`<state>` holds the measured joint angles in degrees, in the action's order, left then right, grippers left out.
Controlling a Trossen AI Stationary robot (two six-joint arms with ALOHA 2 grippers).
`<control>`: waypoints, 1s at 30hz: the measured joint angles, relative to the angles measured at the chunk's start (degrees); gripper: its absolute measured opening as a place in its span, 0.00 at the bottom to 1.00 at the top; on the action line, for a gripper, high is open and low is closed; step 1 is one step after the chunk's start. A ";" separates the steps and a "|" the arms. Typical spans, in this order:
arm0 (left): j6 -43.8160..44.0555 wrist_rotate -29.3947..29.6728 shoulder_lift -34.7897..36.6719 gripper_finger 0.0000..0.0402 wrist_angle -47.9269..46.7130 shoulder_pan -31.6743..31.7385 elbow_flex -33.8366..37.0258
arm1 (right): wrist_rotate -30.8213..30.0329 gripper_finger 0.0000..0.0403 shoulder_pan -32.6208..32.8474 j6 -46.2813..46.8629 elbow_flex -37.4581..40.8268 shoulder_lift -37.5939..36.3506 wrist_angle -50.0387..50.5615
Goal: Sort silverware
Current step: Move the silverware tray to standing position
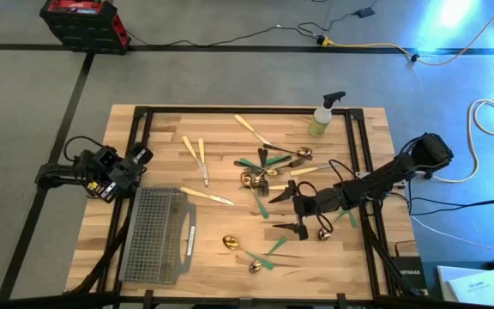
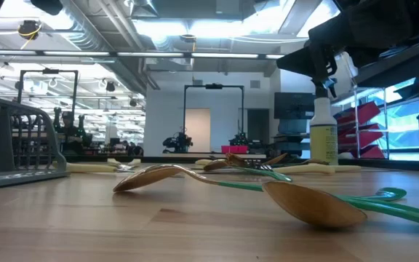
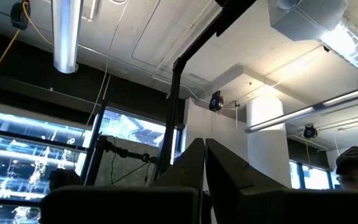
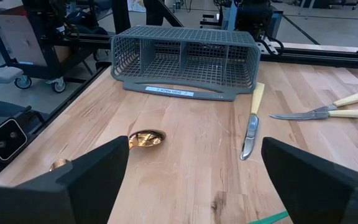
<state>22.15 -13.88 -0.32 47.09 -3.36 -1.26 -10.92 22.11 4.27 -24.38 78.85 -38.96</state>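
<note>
Clearly nothing is being carried yet: the right gripper (image 1: 301, 215) is hovering with its fingers spread wide and empty, over the table toward its right edge, in the middle of the silverware (image 1: 268, 184). Those pieces are lying scattered from near the table's far edge to its front, two gold spoons (image 1: 231, 243) near the front. The grey mesh caddy (image 1: 155, 234) by the near left corner is sitting with no piece visible in it, so by my judgement sorting is barely starting. The left gripper (image 1: 141, 155) is waiting closed at the left edge. A spray bottle (image 1: 322, 118) is standing near the far right corner, out of the way.
</note>
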 joint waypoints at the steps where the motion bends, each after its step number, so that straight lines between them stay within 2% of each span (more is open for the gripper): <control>1: -0.51 0.04 0.00 0.00 0.00 0.00 0.00 | 0.00 0.87 0.00 0.00 0.00 0.00 0.00; 11: -4.19 -0.19 0.01 0.00 -2.43 0.02 -0.02 | -0.07 0.87 0.00 -0.02 0.00 0.00 0.02; 15: -4.92 3.67 -0.05 0.00 -6.32 0.02 0.00 | -0.10 0.87 0.00 -0.04 0.00 0.00 0.00; 19: -5.77 5.63 -0.48 0.00 -6.16 0.04 -0.34 | -0.15 0.87 0.00 -0.04 0.00 0.00 -0.01; 21: -5.80 5.80 -0.84 0.00 -9.53 0.04 -2.54 | -0.27 0.87 0.00 -0.04 0.00 0.00 -0.15; 24: -7.74 6.74 -3.18 0.01 -20.96 -0.04 -8.00 | -0.44 0.87 0.00 -0.04 0.00 0.00 -0.12; 26: -9.79 8.06 -6.36 0.03 -26.44 -0.02 -11.74 | -0.44 0.87 0.00 -0.04 0.00 0.00 -0.17; 30: -13.52 9.19 -15.25 0.11 -31.49 -0.02 -20.73 | -0.44 0.87 0.00 0.04 0.00 0.00 -0.15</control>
<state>8.63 -4.69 -15.57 15.60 -3.38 -21.99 -11.35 22.11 4.32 -24.38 78.85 -39.11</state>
